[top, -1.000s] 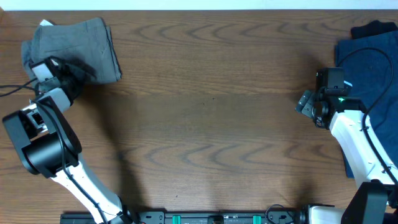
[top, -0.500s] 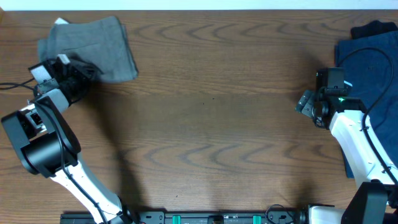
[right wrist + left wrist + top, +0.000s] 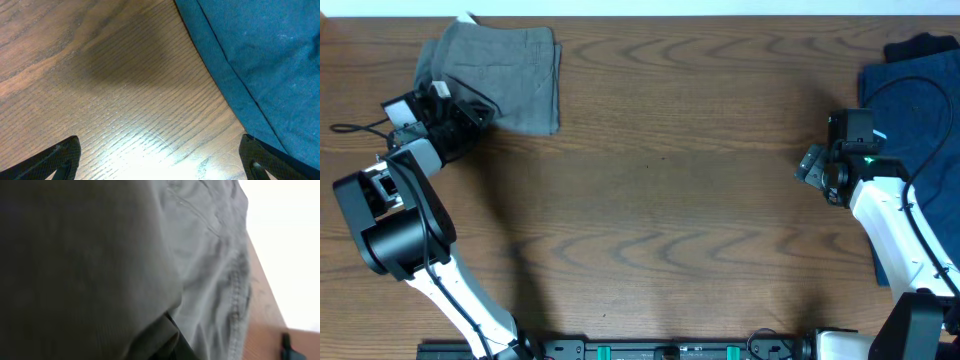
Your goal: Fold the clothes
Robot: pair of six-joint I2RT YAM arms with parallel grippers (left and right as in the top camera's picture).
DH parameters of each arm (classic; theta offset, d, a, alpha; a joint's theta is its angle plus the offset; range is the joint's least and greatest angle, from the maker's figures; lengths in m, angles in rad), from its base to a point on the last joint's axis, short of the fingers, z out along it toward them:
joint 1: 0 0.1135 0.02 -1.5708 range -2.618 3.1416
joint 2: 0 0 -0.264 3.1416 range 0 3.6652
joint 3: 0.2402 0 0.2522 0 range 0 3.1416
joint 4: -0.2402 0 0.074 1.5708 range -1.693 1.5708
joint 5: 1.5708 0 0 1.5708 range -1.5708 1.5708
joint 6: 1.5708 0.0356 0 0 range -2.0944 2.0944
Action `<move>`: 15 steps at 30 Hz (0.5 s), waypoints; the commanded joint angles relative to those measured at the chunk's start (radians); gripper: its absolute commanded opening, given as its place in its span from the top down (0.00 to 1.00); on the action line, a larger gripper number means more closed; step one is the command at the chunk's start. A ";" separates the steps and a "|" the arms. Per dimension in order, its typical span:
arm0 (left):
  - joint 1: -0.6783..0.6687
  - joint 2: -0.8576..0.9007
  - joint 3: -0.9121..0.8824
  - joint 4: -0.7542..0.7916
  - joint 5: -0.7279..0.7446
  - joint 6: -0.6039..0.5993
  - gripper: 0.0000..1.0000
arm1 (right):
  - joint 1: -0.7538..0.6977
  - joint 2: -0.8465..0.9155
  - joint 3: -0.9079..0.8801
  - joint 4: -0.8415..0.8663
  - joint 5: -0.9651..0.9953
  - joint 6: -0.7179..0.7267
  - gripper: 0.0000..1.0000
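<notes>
Dragging the folded shorts (image 3: 505, 70), the left fingers (image 3: 468, 112), clamped on the cloth edge nearest them, now hold the bundle further right along the far desk (image 3: 660, 200) edge than a second ago, apparently repositioning it, while the right fingers (image 3: 812, 166) stand wide and empty beside the dark blue garment (image 3: 910, 90).

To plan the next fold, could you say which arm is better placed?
Left: the left gripper is shut on the shorts; the right gripper stands open by the blue garment, far from them.

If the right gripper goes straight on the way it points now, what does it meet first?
Most likely the bare table: the right gripper points down at the wood, with the blue garment lying off to one side.
</notes>
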 commanded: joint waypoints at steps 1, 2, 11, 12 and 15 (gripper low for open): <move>-0.004 0.018 0.020 0.027 -0.132 0.020 0.94 | -0.001 -0.006 0.014 0.001 0.017 -0.007 0.01; -0.008 0.018 0.020 0.045 -0.140 0.020 0.94 | -0.001 -0.006 0.014 0.001 0.017 -0.007 0.01; -0.049 0.018 0.020 0.129 -0.284 -0.060 0.94 | -0.001 -0.006 0.014 0.001 0.017 -0.007 0.01; -0.055 0.018 0.020 0.137 -0.285 -0.065 0.94 | -0.001 -0.006 0.014 0.001 0.017 -0.007 0.01; -0.077 0.018 0.020 0.151 -0.314 -0.088 0.94 | -0.001 -0.006 0.014 0.001 0.017 -0.007 0.01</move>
